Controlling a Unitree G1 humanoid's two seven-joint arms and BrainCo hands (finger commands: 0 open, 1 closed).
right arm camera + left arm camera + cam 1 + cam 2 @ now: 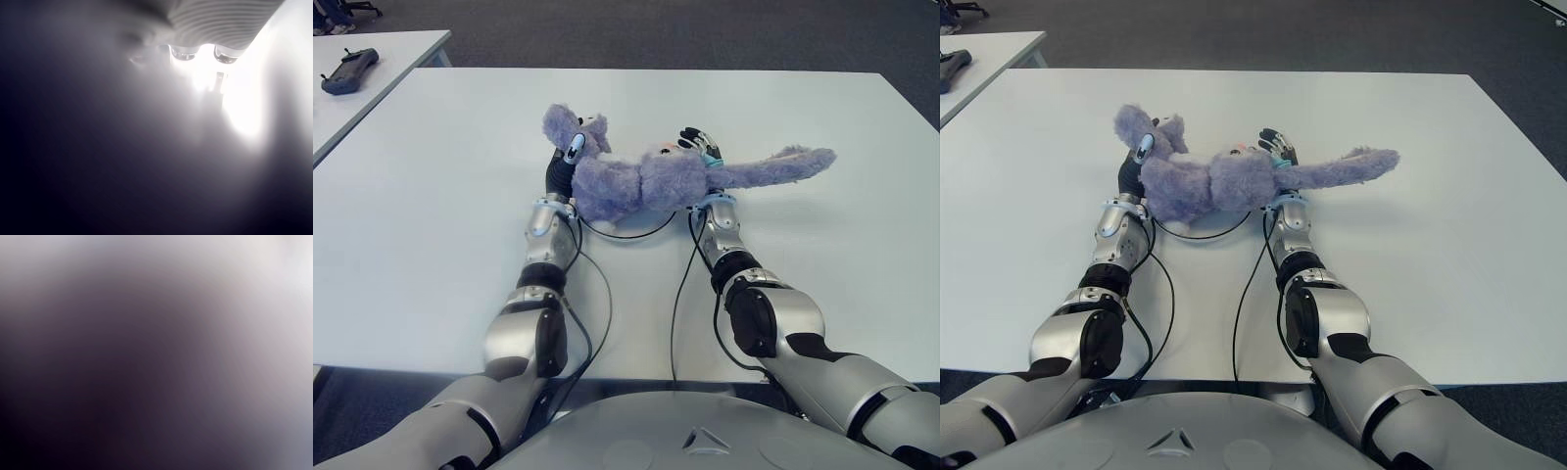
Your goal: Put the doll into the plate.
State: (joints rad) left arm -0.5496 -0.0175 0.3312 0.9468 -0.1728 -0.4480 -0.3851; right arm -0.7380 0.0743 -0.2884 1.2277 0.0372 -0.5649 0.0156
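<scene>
The doll (646, 178), a fluffy purple plush animal, lies stretched out across the middle of the white table (431, 196). Its head is toward my right and one long limb (783, 164) trails to the right. It drapes over both of my hands. My left hand (558, 174) is under the doll's body, partly covered by fur. My right hand (698, 143) is under the head, and its dark fingers (1276, 145) stick out straight past the far side, open. Both wrist views are filled with close blur. I see no plate in any view.
Black cables (677, 284) loop from both wrists back toward my body. A second white table (382, 44) stands at the far left with a black controller (348, 69) on it. Dark carpet lies beyond the table's far edge.
</scene>
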